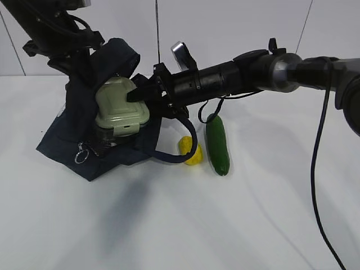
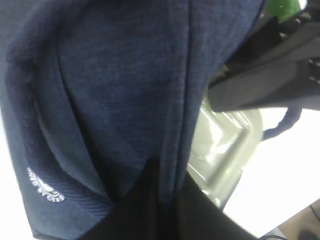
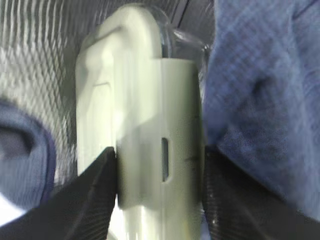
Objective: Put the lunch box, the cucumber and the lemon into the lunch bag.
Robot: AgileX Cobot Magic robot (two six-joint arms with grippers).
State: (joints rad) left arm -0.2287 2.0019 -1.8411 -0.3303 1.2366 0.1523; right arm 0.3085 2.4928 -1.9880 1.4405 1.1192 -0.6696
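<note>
The navy lunch bag point(image 1: 76, 140) sits at the left of the white table, its top edge lifted. My left gripper point(image 2: 160, 187) is shut on a fold of the bag's fabric point(image 2: 125, 90). The lunch box point(image 1: 121, 107), with its sage-green lid, sits tilted in the bag's mouth, partly inside. My right gripper point(image 3: 159, 165) is shut on the lunch box point(image 3: 150, 115), one finger point(image 3: 92, 192) on each side. On the table to the right of the bag lie the lemon point(image 1: 192, 152) and the cucumber point(image 1: 217, 143). The bag's loop handle point(image 1: 179, 158) curves in front of the lemon.
The left arm point(image 1: 56, 31) stands above the bag at the top left. The right arm point(image 1: 253, 73) stretches in from the right, over the cucumber. A silver ring pull point(image 1: 82, 154) hangs on the bag's front. The bag's silvery lining point(image 3: 40, 60) surrounds the box.
</note>
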